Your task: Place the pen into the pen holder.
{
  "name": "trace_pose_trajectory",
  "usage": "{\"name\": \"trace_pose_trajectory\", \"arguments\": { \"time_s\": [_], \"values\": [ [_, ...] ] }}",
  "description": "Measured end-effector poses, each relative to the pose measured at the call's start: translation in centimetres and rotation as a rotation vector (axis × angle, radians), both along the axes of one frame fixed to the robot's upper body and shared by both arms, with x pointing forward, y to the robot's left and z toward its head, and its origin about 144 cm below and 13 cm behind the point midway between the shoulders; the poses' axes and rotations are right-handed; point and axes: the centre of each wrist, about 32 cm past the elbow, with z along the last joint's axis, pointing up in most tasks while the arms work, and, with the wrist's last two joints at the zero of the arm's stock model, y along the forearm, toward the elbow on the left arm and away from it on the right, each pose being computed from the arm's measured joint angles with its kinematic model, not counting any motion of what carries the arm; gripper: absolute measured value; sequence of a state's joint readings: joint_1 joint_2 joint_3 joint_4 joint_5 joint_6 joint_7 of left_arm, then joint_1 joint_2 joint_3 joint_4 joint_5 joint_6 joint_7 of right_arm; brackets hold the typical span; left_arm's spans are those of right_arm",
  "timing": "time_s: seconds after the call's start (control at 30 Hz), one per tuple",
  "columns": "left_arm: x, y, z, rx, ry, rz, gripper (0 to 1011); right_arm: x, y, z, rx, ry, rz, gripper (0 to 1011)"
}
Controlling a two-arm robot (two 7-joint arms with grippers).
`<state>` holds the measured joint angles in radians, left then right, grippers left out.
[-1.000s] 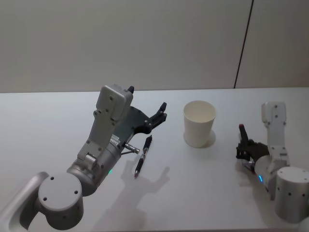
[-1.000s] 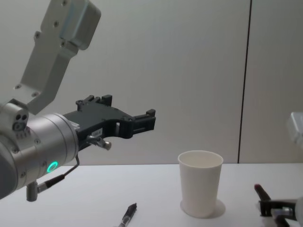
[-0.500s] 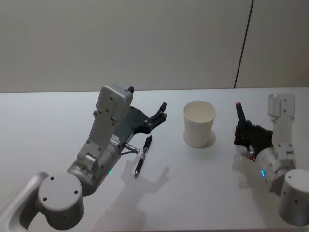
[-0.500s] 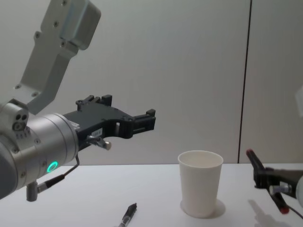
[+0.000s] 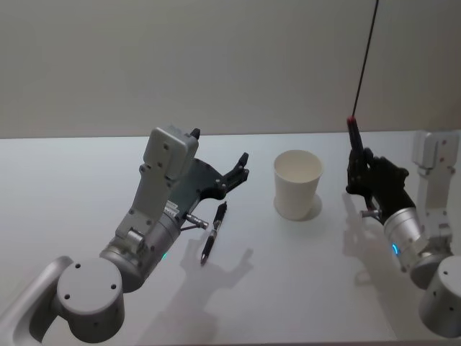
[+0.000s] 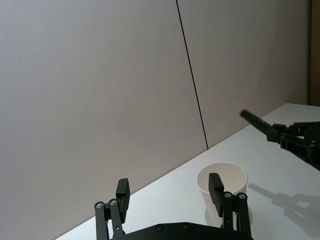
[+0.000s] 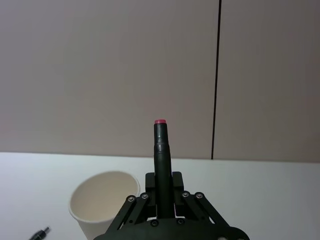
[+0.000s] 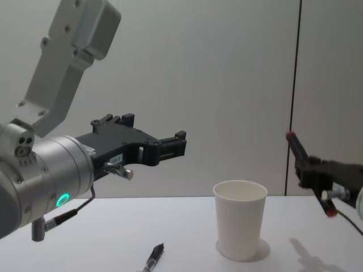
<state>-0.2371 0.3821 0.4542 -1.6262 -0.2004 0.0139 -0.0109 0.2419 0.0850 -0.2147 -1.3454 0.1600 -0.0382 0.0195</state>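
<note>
pen [image 5: 214, 231] [image 5: 354, 137]: 2; white paper cup [image 5: 297, 185]: 1; tool [image 5: 220, 146] [image 5: 359, 167]: 2; table [image 5: 72, 180]: 1

On table [image 5: 72, 187], pen holder [image 5: 297, 189] centre, lying pen [image 5: 214, 232] left, held pen [image 5: 354, 137] right.

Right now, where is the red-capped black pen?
In the head view, the red-capped black pen is on the right, clamped red end up in the right gripper, above the table just right of the white paper cup.
</note>
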Motion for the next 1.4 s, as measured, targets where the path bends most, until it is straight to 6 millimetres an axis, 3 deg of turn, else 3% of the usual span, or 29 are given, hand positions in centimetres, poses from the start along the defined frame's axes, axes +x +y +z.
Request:
{"name": "trace_pose_trajectory", "arguments": {
  "time_s": [0.37,0.67,1.4],
  "values": [
    [0.0,0.0,0.0,0.000,0.000,0.000,1004,0.5,0.3,0.5,0.021,-0.165,0.049,183],
    [0.0,0.0,0.0,0.000,0.000,0.000,1004,2.2,1.2,0.4,0.004,-0.248,0.064,183],
    [0.0,0.0,0.0,0.000,0.000,0.000,1004,6.6,3.8,-1.7,-0.040,-0.300,0.096,183]
  ]
}}
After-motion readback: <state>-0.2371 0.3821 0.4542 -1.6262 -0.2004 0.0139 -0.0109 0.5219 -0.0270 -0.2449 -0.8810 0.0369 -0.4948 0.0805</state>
